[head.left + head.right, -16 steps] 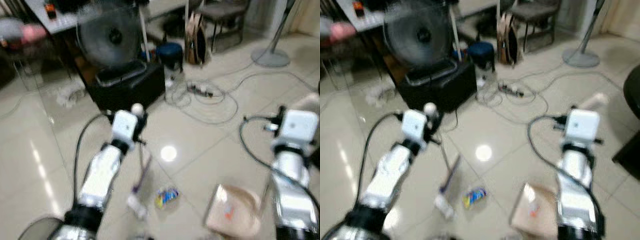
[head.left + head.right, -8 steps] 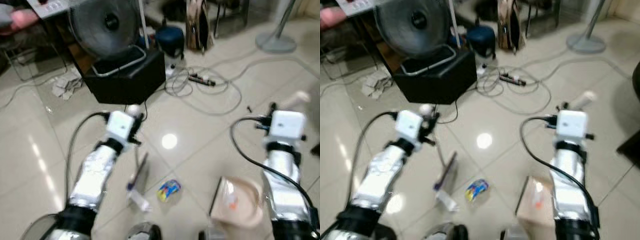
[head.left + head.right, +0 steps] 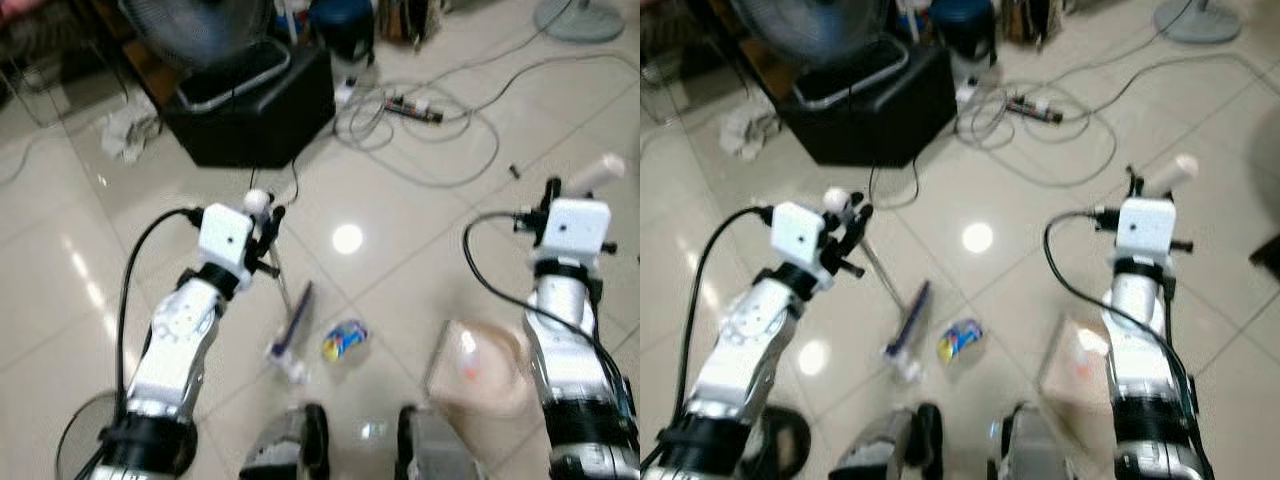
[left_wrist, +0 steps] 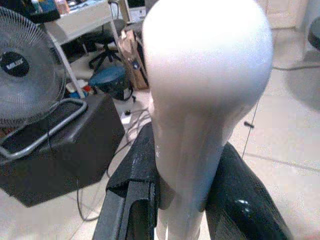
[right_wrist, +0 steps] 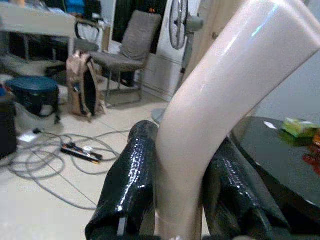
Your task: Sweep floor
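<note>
My left gripper (image 3: 262, 210) is shut on the white knob of the broom handle (image 4: 200, 95); the thin shaft slopes down to the purple broom head (image 3: 292, 328) on the tiled floor. Beside the broom head lies a crumpled blue and yellow wrapper (image 3: 343, 341). My right gripper (image 3: 556, 195) is shut on the beige dustpan handle (image 5: 220, 100), and the beige dustpan (image 3: 478, 358) rests on the floor to the right of the wrapper, with a small orange scrap inside it.
A black box (image 3: 252, 108) with a fan on it stands ahead at the left. Loose cables and a power strip (image 3: 412, 105) lie across the tiles ahead. Crumpled paper (image 3: 125, 135) lies at the far left. My two feet (image 3: 300, 450) show at the lower edge.
The camera has tilted down and moved forward, so the feet now show. Both arms keep their hold; the broom head and dustpan stay near the wrapper.
</note>
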